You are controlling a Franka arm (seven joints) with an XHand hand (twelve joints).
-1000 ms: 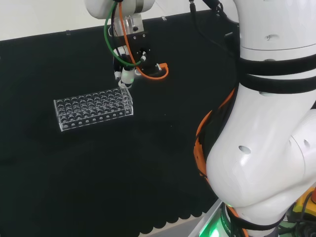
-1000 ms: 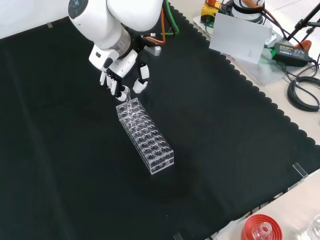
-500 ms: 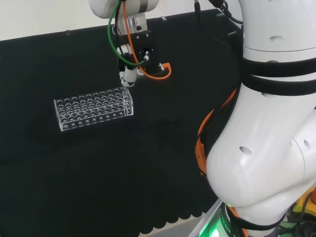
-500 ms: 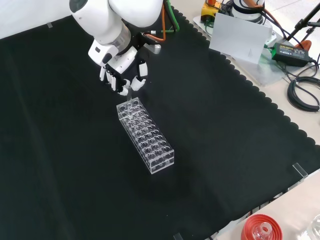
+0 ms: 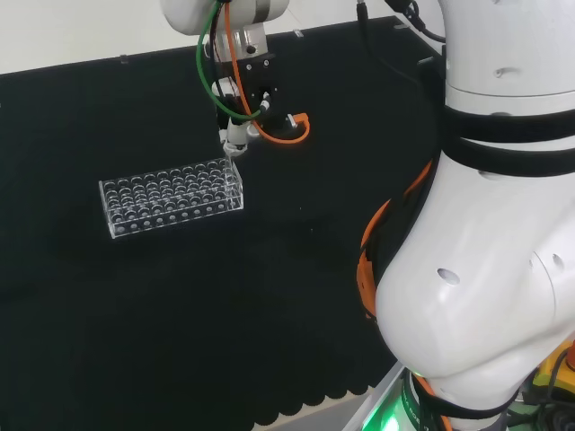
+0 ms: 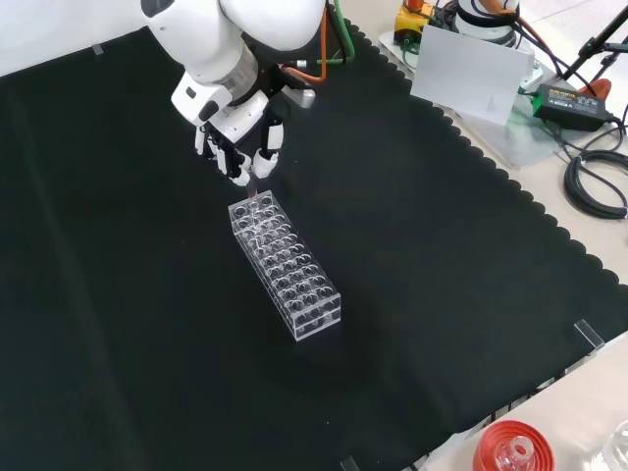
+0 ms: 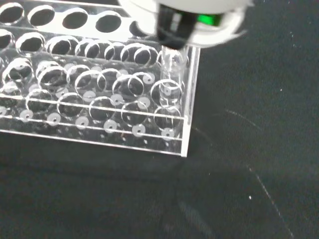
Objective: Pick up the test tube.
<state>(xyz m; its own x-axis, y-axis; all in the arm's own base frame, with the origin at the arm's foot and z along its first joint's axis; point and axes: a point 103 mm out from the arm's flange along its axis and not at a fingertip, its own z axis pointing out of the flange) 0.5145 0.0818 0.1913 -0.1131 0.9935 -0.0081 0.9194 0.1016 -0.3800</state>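
Observation:
A clear plastic rack point(image 5: 171, 196) point(image 6: 286, 267) point(image 7: 94, 94) with rows of round holes stands on the black cloth. The hand point(image 5: 235, 135) point(image 6: 238, 147) hangs just above the rack's end nearest the arm, its fingers curled together. A thin clear test tube point(image 7: 173, 64) point(image 6: 253, 188) point(image 5: 230, 158) is pinched at its top by the fingertips; its lower end is down in a hole at the rack's end. In the wrist view the tube drops from the blurred white part of the hand point(image 7: 184, 17).
The arm's big white links point(image 5: 485, 224) take up the right of the head view. Orange and green cables point(image 5: 269, 135) loop beside the hand. In the front view a red ribbed stand point(image 6: 514, 449) sits at the bottom edge and a power supply with cords point(image 6: 579, 108) lies off the cloth.
The hand has barely moved, and the test tube is still in a hole at the rack's end. The rack has stayed where it was.

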